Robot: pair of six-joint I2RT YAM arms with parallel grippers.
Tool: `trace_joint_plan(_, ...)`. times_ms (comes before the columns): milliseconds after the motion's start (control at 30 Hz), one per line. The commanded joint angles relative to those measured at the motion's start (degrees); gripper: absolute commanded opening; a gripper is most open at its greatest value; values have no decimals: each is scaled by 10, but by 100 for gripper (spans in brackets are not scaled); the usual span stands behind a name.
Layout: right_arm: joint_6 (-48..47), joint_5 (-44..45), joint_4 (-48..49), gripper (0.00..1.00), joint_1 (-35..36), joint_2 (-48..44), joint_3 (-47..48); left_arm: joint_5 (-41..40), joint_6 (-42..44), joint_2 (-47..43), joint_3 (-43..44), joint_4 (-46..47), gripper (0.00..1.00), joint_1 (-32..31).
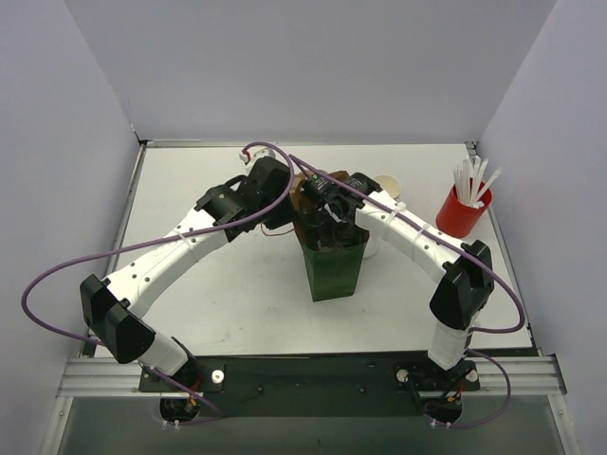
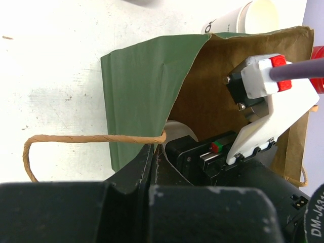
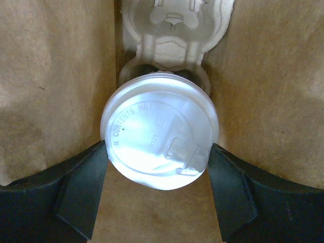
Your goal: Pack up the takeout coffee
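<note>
A green paper bag with a brown inside stands open at the table's middle. My left gripper is shut on the bag's left rim by its twine handle, in the left wrist view too. My right gripper reaches down into the bag. In the right wrist view, my right gripper has its fingers against both sides of a lidded white takeout cup. The cup sits over a moulded-pulp carrier at the bag's bottom. A second white cup stands behind the bag and also shows in the left wrist view.
A red cup of white sticks stands at the right, near the right wall. The bag's brown paper walls close in tightly on both sides of my right gripper. White enclosure walls bound the table.
</note>
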Motion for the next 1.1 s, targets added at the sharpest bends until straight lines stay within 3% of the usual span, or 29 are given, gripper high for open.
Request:
trace_joint_plan(0,-5,4,-4,55,6,-29,-13,7,-12,-35,-10,-3,0,-2)
trace_joint_plan(467,-2,-10,-2,54,9,-46,-42,-39,-71,-61,-79,80,0,-12)
trace_joint_plan(1067,2,-34,-3,53,2,-16,-51,-80,-73,-60,-83,91,0,-34)
